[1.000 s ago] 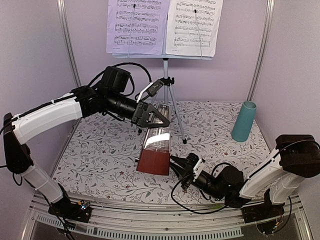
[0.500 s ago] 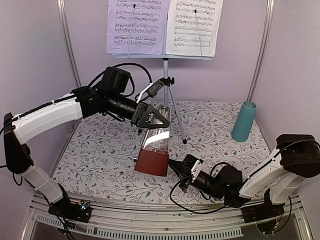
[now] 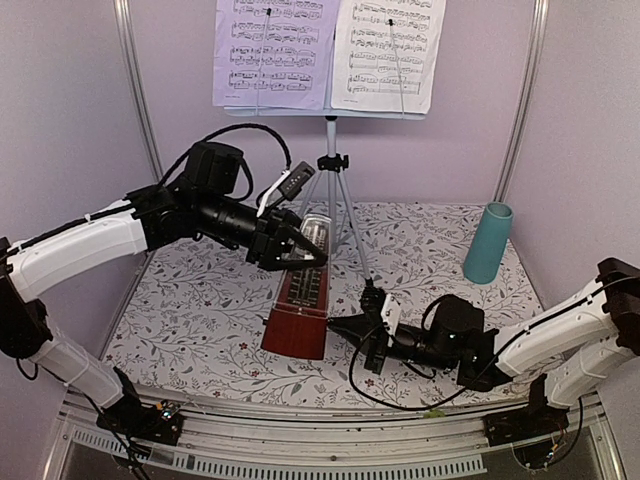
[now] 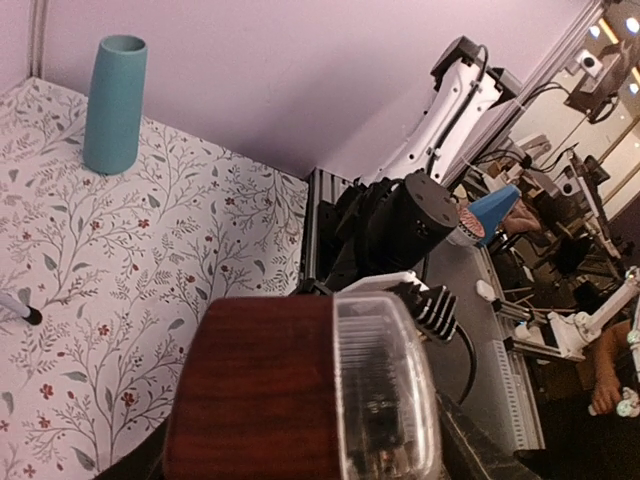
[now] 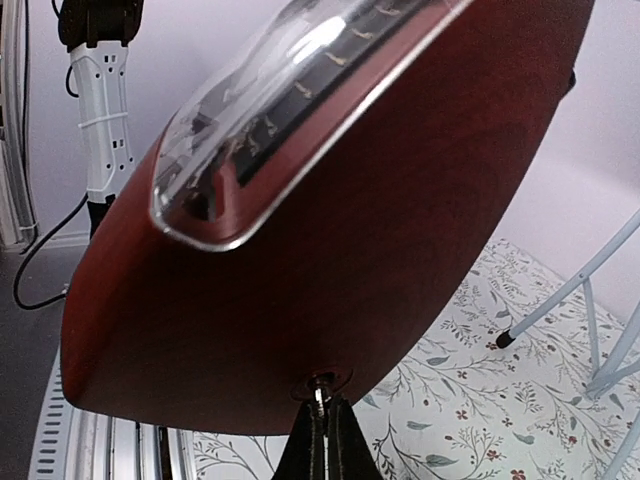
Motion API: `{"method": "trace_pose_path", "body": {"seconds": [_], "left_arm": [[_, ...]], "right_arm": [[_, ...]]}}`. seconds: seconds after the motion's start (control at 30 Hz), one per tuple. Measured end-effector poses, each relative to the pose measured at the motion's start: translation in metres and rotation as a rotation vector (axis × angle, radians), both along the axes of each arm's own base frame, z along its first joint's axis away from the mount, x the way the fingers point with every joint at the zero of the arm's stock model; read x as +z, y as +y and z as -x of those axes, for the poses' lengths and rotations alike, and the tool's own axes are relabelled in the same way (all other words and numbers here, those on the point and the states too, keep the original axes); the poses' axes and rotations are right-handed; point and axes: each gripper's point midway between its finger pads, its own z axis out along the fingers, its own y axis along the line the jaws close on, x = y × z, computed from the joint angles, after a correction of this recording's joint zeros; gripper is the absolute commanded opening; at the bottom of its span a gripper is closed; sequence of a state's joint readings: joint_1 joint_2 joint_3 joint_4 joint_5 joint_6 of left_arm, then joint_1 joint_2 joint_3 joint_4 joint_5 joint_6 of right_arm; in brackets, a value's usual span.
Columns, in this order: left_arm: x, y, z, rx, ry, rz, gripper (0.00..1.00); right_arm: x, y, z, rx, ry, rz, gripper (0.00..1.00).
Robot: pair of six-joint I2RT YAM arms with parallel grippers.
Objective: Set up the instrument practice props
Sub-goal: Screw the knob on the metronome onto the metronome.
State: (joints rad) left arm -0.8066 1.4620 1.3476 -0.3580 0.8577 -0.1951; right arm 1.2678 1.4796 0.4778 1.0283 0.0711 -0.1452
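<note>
- music stand up at the back, sheet music on it: done.
- metronome tilted above mat, left gripper clamped on its top.
- right gripper pinched together at side key; setting it level looks left.

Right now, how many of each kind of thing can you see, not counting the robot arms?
Music stand: 1
Sheet-music pages: 2
Metronome: 1
Teal cup: 1
Total: 5
</note>
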Motion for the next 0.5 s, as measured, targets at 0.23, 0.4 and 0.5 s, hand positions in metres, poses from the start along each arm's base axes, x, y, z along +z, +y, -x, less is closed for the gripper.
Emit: {"method": "trace_pose_path", "body": {"seconds": [0.23, 0.4, 0.5], "left_arm": [[0.01, 0.0, 0.014, -0.007, -0.253, 0.063, 0.0], [0.014, -0.003, 0.028, -0.006, -0.434, 0.111, 0.0], [0.017, -0.002, 0.034, 0.005, -0.545, 0.146, 0.0]], "right_arm": [[0.003, 0.005, -0.015, 0.14, 0.292, 0.027, 0.0], [0.004, 0.002, -0.022, 0.235, 0.535, 0.031, 0.0], [0.009, -0.004, -0.029, 0.279, 0.662, 0.016, 0.0]]}}
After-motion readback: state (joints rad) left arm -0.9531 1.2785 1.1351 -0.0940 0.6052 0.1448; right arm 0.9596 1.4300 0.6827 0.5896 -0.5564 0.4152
